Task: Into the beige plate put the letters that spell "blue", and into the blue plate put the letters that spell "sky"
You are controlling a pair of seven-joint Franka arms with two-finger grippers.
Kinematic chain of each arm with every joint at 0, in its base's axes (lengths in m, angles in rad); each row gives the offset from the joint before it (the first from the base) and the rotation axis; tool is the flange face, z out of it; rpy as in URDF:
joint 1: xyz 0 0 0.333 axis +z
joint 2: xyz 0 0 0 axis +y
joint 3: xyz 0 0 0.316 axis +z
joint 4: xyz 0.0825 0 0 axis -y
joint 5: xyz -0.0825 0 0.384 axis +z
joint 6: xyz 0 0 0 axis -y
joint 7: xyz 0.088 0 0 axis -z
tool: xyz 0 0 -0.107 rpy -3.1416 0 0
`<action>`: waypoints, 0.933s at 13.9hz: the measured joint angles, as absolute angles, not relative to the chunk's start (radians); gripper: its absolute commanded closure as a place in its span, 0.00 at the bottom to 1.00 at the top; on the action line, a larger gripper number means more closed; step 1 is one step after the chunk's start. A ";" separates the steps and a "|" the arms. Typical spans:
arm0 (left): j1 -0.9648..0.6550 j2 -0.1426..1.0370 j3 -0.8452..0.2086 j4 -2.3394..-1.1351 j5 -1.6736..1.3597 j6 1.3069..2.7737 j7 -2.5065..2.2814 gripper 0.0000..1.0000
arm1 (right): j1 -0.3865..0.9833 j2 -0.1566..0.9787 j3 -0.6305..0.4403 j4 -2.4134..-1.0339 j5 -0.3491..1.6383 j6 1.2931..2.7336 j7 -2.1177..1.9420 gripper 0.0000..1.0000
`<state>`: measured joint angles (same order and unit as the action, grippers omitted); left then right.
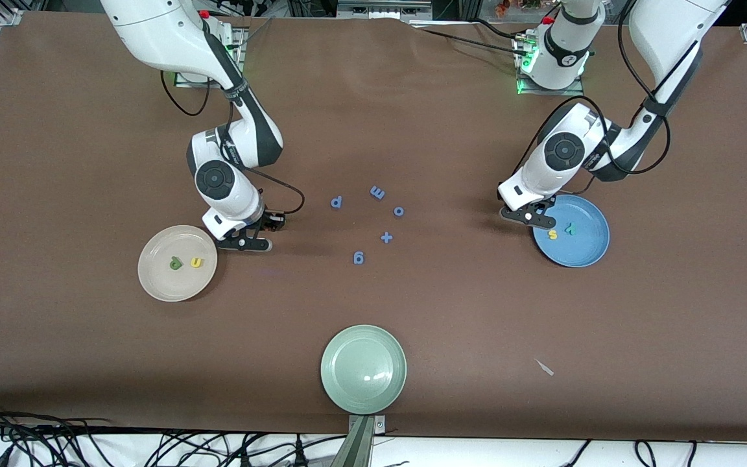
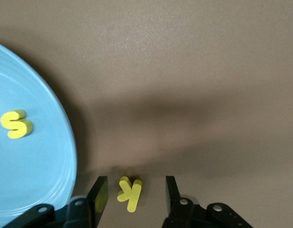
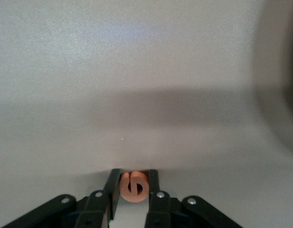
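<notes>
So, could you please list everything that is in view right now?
beige plate: one, toward the right arm's end
green b, yellow u: one each, in the beige plate
blue plate: one, toward the left arm's end
yellow s, teal y: one each, in the blue plate
yellow k: one, on the table beside the blue plate
orange e: one, in the right gripper
blue letters: four, mid-table
blue plus sign: one, among them
green plate: one, pale, nearest the front camera
left gripper: open around the yellow k
right gripper: shut on the orange e, beside the beige plate
</notes>
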<state>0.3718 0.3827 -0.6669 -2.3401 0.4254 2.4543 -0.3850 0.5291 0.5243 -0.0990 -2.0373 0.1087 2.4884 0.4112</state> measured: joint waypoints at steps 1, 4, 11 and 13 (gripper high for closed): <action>0.372 0.383 -0.667 -2.342 0.425 2.454 -0.385 0.47 | 0.529 0.524 -0.099 -2.037 0.109 2.488 0.411 0.80; 0.375 0.384 -0.667 -2.350 0.444 2.454 -0.384 0.47 | 0.529 0.524 -0.100 -2.032 0.107 2.487 0.409 0.80; 0.394 0.386 -0.667 -2.360 0.455 2.454 -0.384 0.47 | 0.524 0.497 -0.252 -1.854 0.097 2.191 0.137 0.79; 0.394 0.387 -0.667 -2.361 0.455 2.454 -0.384 0.47 | 0.515 0.498 -0.311 -1.849 0.098 2.178 0.022 0.77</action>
<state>0.3942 0.3868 -0.6668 -2.3607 0.4554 2.4542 -0.3837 0.5149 0.4980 -0.3113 -1.8492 0.0975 2.1775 0.0218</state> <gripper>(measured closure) 0.471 0.718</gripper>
